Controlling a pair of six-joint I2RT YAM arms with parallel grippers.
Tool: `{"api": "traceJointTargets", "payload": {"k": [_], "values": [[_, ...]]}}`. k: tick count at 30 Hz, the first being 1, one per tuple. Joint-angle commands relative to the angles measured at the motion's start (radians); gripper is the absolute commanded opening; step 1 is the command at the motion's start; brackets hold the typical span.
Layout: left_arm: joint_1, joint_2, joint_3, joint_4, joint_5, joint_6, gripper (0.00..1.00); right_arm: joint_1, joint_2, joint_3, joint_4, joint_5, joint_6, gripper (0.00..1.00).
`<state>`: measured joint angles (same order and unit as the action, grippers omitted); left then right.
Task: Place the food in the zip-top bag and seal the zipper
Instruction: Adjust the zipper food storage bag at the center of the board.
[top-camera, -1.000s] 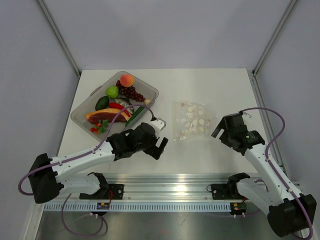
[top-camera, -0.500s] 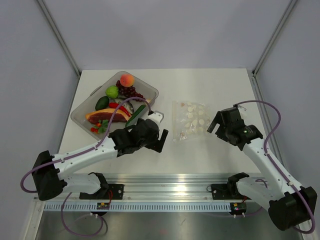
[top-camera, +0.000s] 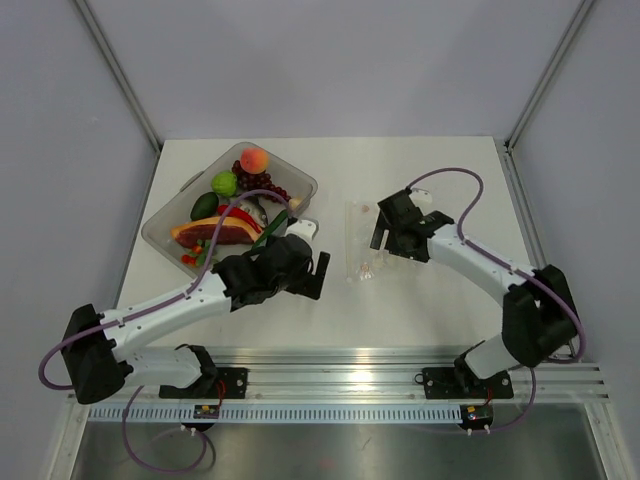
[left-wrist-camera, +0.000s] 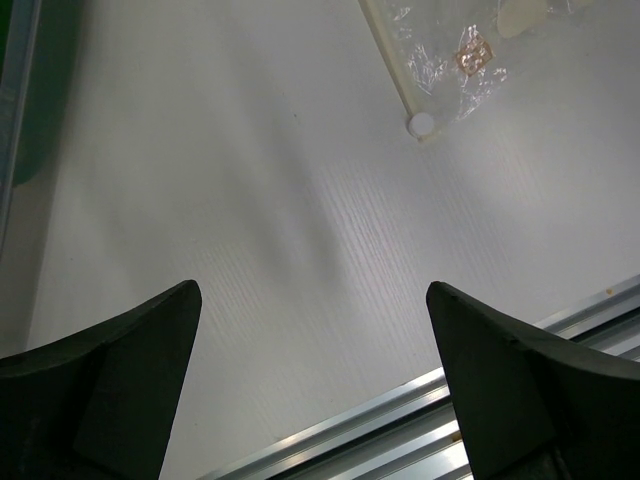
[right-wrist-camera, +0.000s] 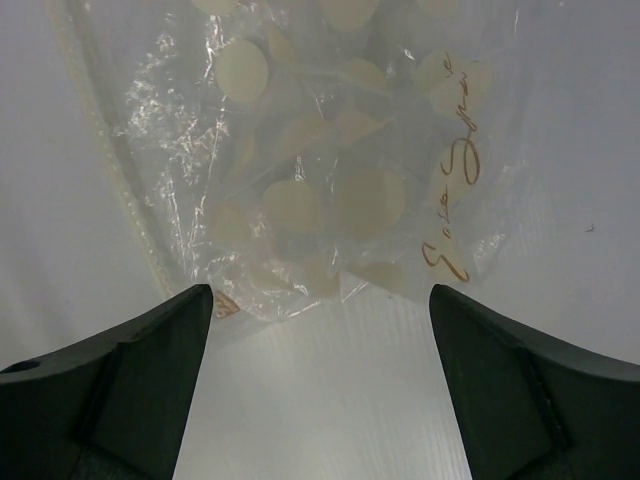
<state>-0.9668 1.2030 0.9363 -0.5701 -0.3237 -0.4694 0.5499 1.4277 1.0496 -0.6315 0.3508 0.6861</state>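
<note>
The zip-top bag lies flat on the table, clear with pale round spots. A thin zipper strip runs along its left edge. My right gripper is open and hovers over the bag's right part; in the right wrist view the bag lies just ahead of the open fingers. My left gripper is open and empty, left of the bag, whose corner shows in the left wrist view. The food lies in the tray: peach, lime, grapes, avocado, chili, wedge, cucumber.
The clear grey tray stands at the back left, just behind my left arm. A metal rail runs along the table's near edge and shows in the left wrist view. Grey walls enclose the table.
My right arm has swung left and away from its base, bringing the open gripper over the bag. My left gripper has shifted slightly back and left.
</note>
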Motion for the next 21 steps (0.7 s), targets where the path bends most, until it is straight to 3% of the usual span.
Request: {"api": "traceJointTargets", "payload": {"k": [1, 4, 5, 8, 9, 10, 14, 21], "values": [[0.004, -0.043, 0.038, -0.007, -0.032, -0.017, 0.99, 0.002, 0.132, 0.096, 0.067, 0.062, 0.000, 0.95], [0.005, -0.052, 0.030, -0.011, -0.032, -0.015, 0.99, 0.002, 0.246, 0.141, 0.052, 0.096, 0.003, 0.79], [0.004, -0.052, 0.026, -0.016, -0.031, -0.015, 0.99, 0.001, 0.276, 0.156, 0.055, 0.100, 0.003, 0.64], [0.004, -0.059, 0.021, -0.030, -0.041, -0.014, 0.99, 0.001, 0.266, 0.161, 0.052, 0.097, -0.003, 0.35], [0.005, -0.060, 0.019, -0.031, -0.044, -0.012, 0.99, 0.001, 0.251, 0.155, 0.058, 0.097, -0.008, 0.14], [0.007, -0.062, 0.018, -0.031, -0.051, -0.011, 0.99, 0.001, 0.234, 0.148, 0.059, 0.097, -0.013, 0.00], [0.052, -0.075, 0.025, -0.020, -0.003, -0.009, 0.99, -0.014, 0.113, 0.110, 0.087, 0.028, -0.098, 0.00], [0.215, -0.080, 0.102, 0.018, 0.170, 0.006, 0.99, -0.122, -0.173, -0.065, 0.311, -0.460, -0.209, 0.00]]}}
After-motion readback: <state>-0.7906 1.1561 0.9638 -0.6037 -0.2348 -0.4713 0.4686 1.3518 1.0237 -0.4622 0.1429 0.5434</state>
